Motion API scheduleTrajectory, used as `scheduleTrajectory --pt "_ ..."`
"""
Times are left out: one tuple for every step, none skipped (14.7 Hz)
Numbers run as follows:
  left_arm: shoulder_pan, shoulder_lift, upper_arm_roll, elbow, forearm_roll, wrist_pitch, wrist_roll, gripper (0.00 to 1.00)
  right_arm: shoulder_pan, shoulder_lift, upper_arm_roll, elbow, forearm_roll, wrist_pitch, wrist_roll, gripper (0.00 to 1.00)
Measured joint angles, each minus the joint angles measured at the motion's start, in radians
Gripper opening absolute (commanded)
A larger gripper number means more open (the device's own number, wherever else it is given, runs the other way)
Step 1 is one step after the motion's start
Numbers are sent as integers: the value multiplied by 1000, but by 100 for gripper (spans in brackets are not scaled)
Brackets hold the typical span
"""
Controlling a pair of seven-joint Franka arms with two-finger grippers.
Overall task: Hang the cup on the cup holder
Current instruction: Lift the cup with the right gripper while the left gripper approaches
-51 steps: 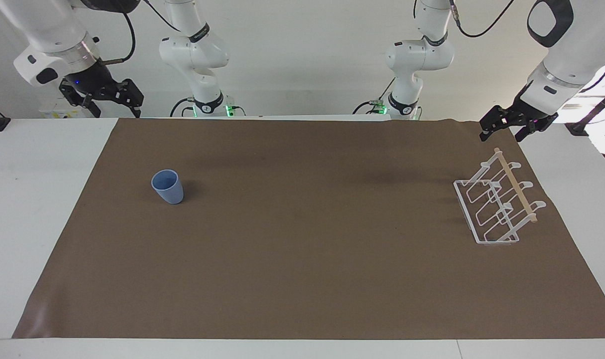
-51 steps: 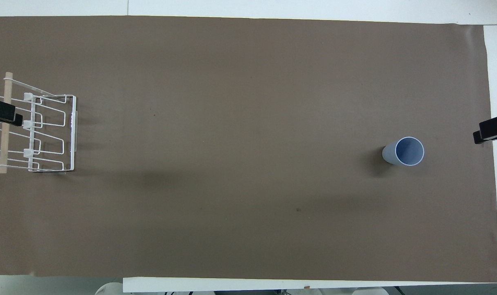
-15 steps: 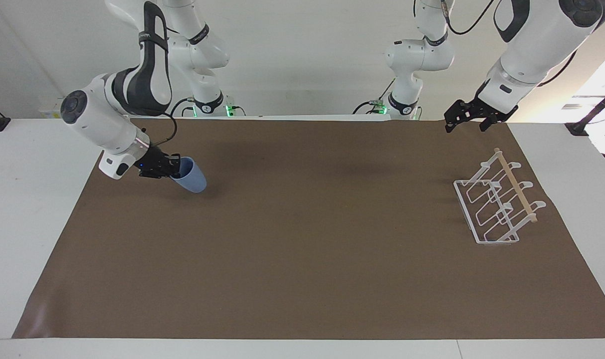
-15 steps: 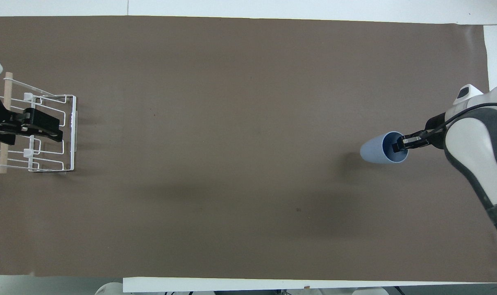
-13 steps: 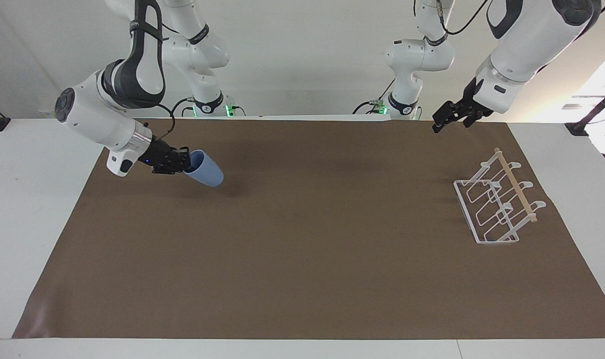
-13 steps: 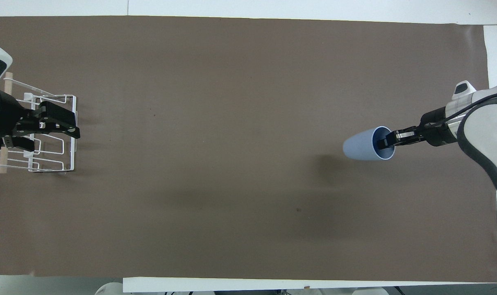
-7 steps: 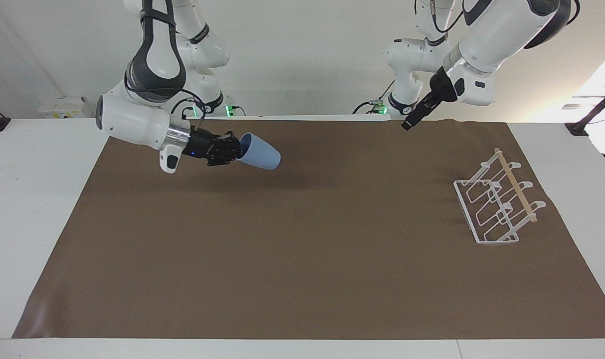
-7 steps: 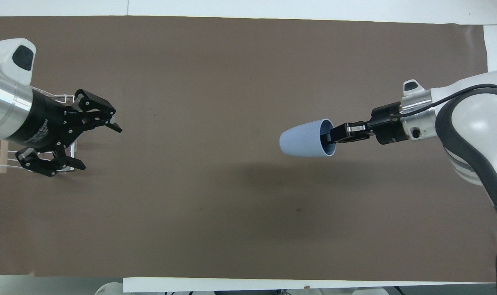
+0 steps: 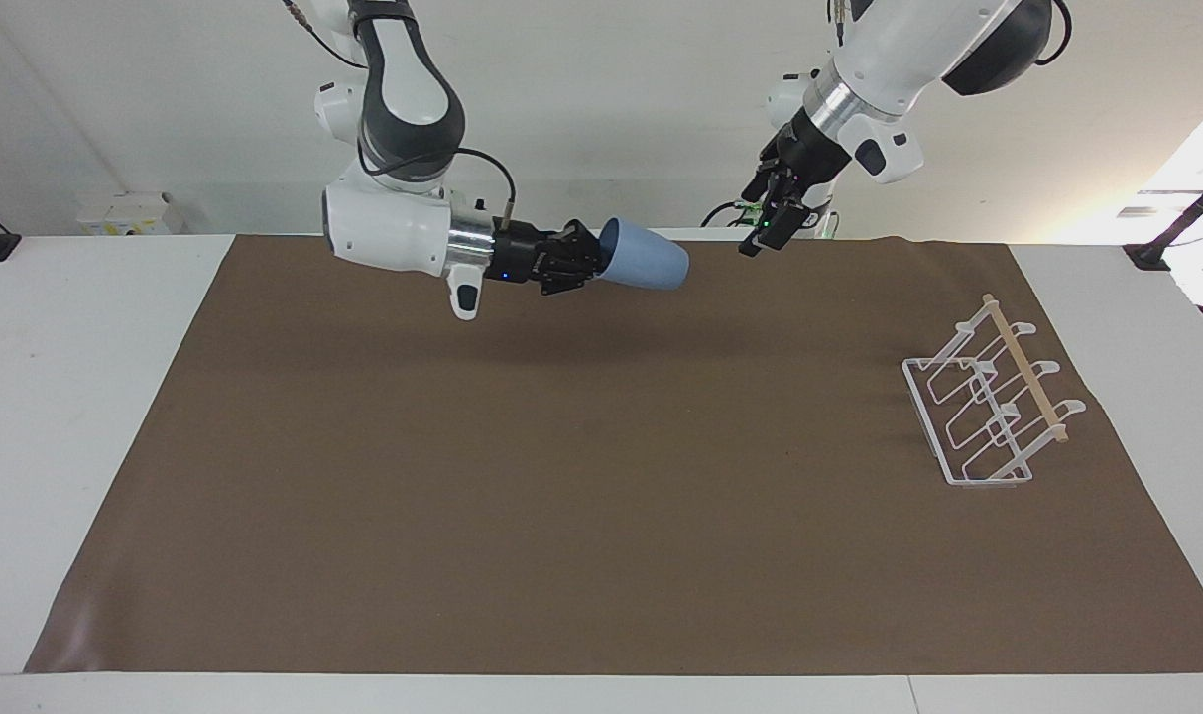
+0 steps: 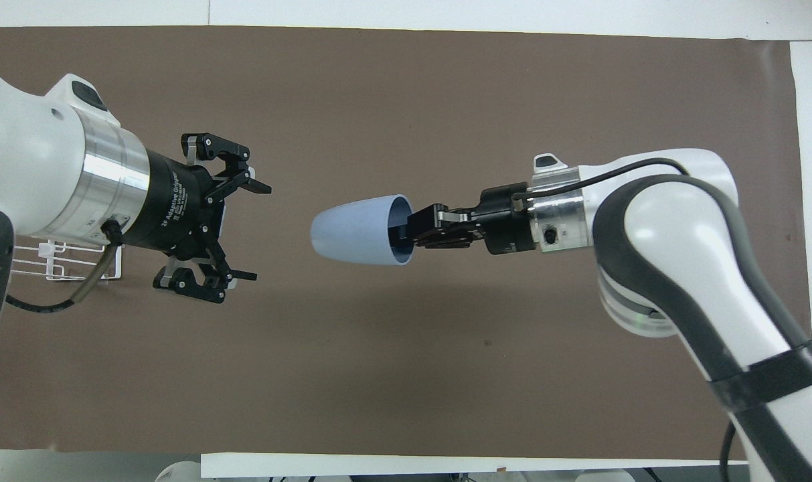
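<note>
**Q:** Reading the overhead view from its left edge, why did the left gripper (image 10: pixel 235 227) stand as it did?

**A:** It hovered at centre-left with its black linked fingers spread wide and empty, facing the closed base of the cup (image 10: pixel 359 229); this suggested readiness for a handover. Beneath its wrist, at lower left, part of the cup holder (image 10: pixel 57 264) showed as thin white wire.

**Q:** And toward the right?

**A:** At centre the cup, a matte light-blue tapered tumbler without a handle, lay on its side in the air above the brown mat (image 10: pixel 406 375). The right gripper (image 10: pixel 412 235) had pinched its rim, one finger inside the mouth, leaving the base free. In the facing view the holder (image 9: pixel 988 407), with its pale wooden dowel, sat at centre-right, well apart from the cup (image 9: pixel 646 263).
</note>
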Motion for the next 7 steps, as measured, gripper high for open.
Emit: scheduleTrajectory --pt "-2 0 0 0 -10 8 -50 100 42 0 0 -4 21 53 1 0" --pt "-3 1 0 0 -12 15 -90 100 77 0 0 -9 42 98 3 0" --pt "-5 1 -3 0 -12 17 -120 100 107 0 0 -12 64 133 4 0" --pt "-6 1 -7 -2 -12 17 -137 100 127 0 0 -14 83 154 4 0" --pt "-7 1 -11 -6 -11 17 -144 100 141 0 0 -15 94 165 4 0" --pt "-9 1 -15 -14 -11 18 -146 100 149 0 0 -15 100 175 4 0" --pt "-15 -1 -19 -27 -11 20 -141 100 155 0 -1 -15 101 180 4 0"
